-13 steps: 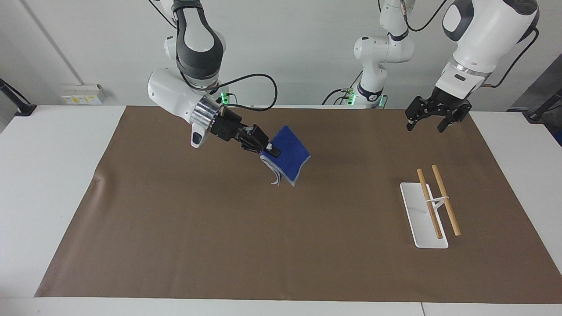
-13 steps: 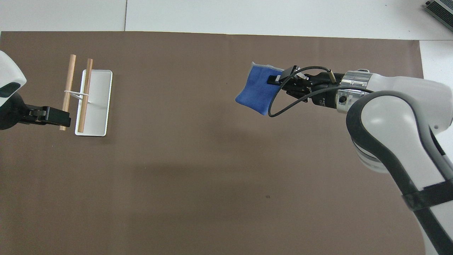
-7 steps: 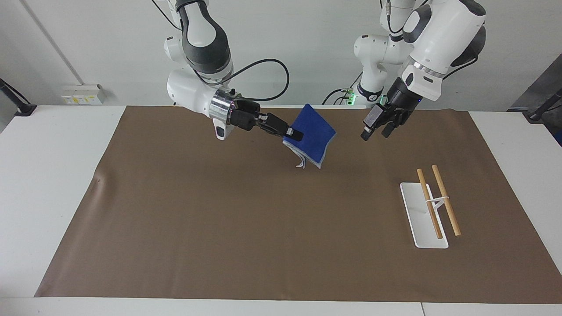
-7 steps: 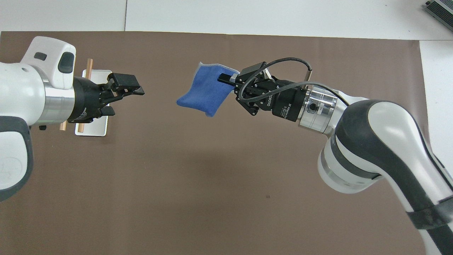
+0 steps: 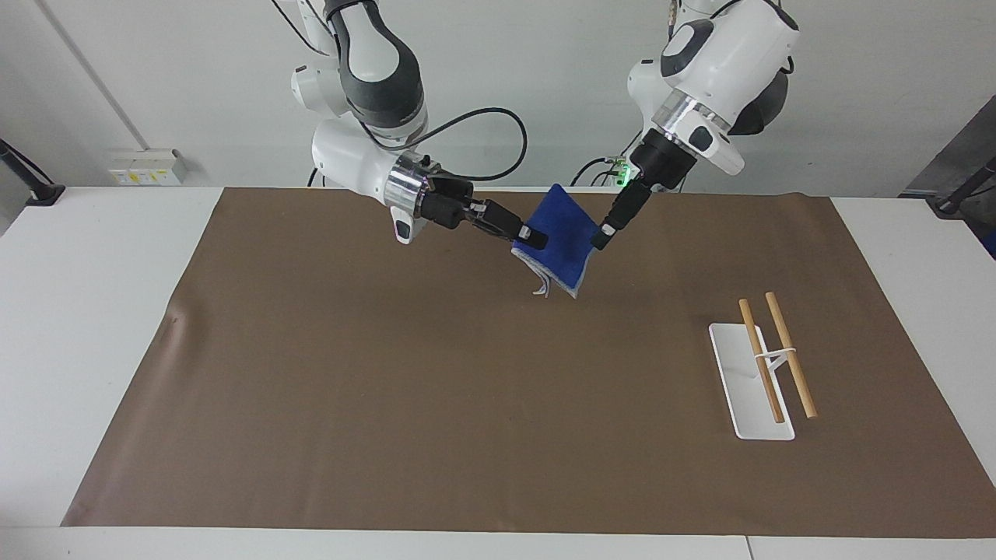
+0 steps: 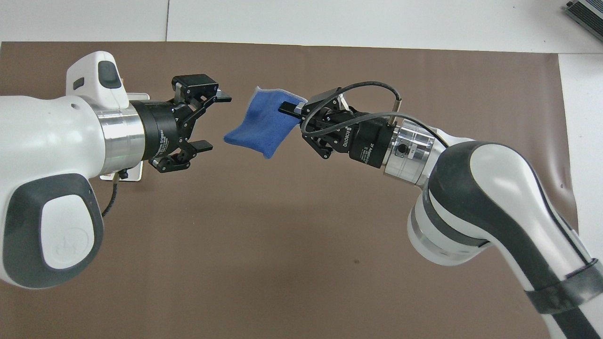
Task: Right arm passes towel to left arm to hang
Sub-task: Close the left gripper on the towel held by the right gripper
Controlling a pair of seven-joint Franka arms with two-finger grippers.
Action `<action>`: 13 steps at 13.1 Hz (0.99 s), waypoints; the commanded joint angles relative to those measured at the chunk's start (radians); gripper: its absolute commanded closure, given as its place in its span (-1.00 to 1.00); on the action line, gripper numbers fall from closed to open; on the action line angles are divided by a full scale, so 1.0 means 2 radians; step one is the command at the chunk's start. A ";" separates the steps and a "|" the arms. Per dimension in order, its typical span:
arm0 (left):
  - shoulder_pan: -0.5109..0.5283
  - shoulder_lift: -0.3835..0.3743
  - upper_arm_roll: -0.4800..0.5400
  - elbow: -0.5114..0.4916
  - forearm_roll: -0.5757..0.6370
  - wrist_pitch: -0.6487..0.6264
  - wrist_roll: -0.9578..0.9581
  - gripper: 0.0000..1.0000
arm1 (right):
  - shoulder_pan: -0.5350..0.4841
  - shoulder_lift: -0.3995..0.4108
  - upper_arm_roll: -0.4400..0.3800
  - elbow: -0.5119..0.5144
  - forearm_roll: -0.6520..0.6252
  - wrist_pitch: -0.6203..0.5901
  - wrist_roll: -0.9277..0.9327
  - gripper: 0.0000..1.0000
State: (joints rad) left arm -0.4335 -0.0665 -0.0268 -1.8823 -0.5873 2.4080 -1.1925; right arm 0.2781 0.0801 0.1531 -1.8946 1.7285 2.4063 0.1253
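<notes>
My right gripper [image 5: 531, 235] is shut on one edge of the blue towel [image 5: 564, 229] and holds it in the air over the brown mat, near the robots' side. The towel hangs tilted, its grey-edged folds drooping. In the overhead view the right gripper [image 6: 287, 109] pinches the towel [image 6: 259, 127] from the right arm's end. My left gripper [image 5: 601, 236] is open at the towel's free edge. In the overhead view the left gripper [image 6: 216, 123] has its fingers spread, their tips just short of the cloth.
A white rack base [image 5: 739, 365] with two wooden rods [image 5: 790, 354] stands on the brown mat [image 5: 389, 389] toward the left arm's end. In the overhead view the left arm covers most of it.
The left arm has swung in from over the rack end to the towel's free edge, gripper open. The right gripper has carried the towel up and a little toward the left arm.
</notes>
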 commanded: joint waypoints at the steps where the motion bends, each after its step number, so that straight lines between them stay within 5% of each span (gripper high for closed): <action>1: -0.024 -0.015 0.006 -0.040 -0.022 0.072 -0.039 -1.00 | -0.002 -0.012 0.002 -0.011 0.012 0.007 0.005 1.00; 11: -0.029 -0.025 0.006 -0.081 -0.040 0.087 -0.044 -1.00 | -0.001 -0.012 0.002 -0.012 0.012 0.015 0.003 1.00; 12: -0.034 -0.022 0.006 -0.079 -0.041 0.097 -0.045 -0.93 | -0.001 -0.012 0.002 -0.013 0.012 0.014 0.003 1.00; 13: -0.035 -0.020 0.005 -0.078 -0.044 0.110 -0.047 -0.55 | -0.001 -0.012 0.002 -0.014 0.012 0.015 0.003 1.00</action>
State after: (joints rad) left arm -0.4748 -0.0821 -0.0273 -2.0053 -0.6497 2.5759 -1.2745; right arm 0.2781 0.0799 0.1528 -1.8974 1.7285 2.4158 0.1254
